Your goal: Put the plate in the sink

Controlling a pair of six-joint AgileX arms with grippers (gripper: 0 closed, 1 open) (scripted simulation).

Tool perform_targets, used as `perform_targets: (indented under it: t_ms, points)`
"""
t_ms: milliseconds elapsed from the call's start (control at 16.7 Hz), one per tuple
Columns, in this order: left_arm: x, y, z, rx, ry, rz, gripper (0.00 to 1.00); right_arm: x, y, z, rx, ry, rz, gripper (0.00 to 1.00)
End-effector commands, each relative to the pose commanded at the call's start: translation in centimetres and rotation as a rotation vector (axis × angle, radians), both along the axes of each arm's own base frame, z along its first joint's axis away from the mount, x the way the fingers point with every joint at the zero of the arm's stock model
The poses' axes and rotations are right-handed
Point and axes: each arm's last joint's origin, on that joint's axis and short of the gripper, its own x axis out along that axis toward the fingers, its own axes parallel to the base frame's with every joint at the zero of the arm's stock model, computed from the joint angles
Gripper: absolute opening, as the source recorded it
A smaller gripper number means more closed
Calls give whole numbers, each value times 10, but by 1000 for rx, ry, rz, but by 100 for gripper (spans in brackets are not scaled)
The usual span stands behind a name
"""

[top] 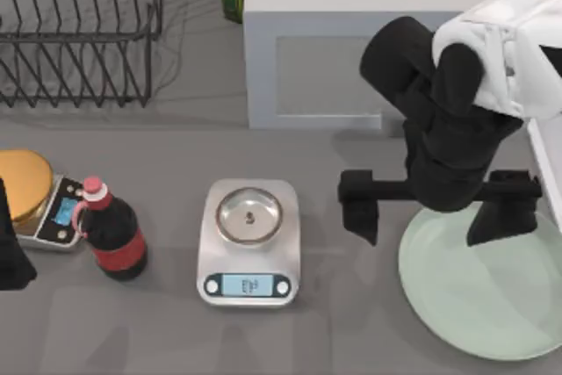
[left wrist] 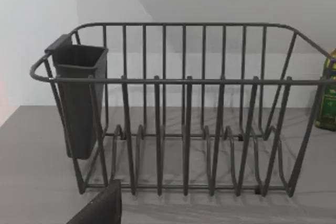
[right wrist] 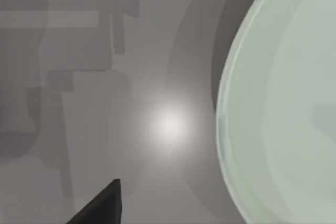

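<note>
light: even, soft, from overhead
shadows: faint under the rack (top: 79,28)
glare: bright spot on the counter (right wrist: 169,124)

The right arm hides part of the plate (top: 492,296); the plate and the sink (top: 546,164) are cut off at the right edge.

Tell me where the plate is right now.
The plate lies flat on the grey counter at the top view's lower right, right of the kitchen scale, with the right gripper open over its upper-left rim.
</note>
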Motion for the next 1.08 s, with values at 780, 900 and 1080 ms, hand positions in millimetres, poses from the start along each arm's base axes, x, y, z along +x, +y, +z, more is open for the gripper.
perform_targets:
  t_ms: [780,900,1080]
  points:
    - [0,0,0,0,0,0,100,5,5,-72,5,-6,-1,100]
    - [0,0,0,0,0,0,100,3,3,-93,0,0,0,100]
    - [0,0,0,0,0,0,100,1,2,-103,-6,8,0,100]
